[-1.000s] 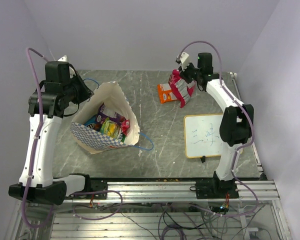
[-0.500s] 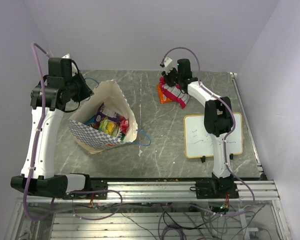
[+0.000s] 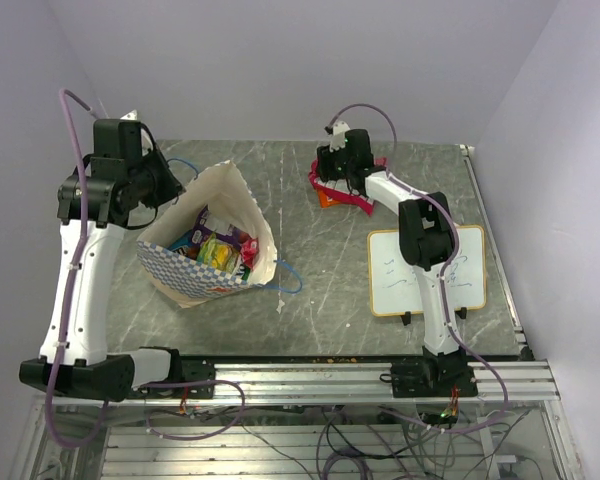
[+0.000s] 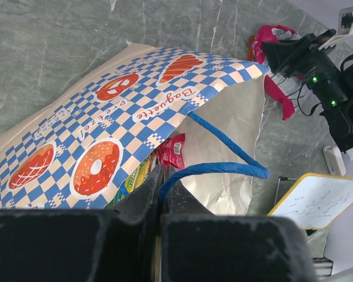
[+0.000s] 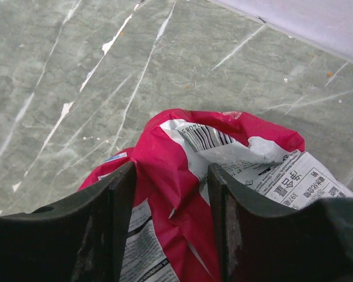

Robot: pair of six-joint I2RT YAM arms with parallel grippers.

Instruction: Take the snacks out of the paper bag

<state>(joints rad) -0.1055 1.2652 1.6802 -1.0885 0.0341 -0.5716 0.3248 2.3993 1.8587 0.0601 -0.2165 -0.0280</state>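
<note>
One red-and-white packet [image 5: 223, 147] now rests on the far table [image 3: 320, 285] against the orange packet [image 3: 324, 199], and my right gripper [image 5: 172, 171], clamped on it a second ago, has spread its jaws loosely around it. My left gripper [image 4: 159, 188] stays pinched on the blue string handle [image 4: 223, 167], holding the paper bag [image 3: 230, 190] open. Several snacks [image 3: 220, 250] remain inside, so more trips look due.
</note>
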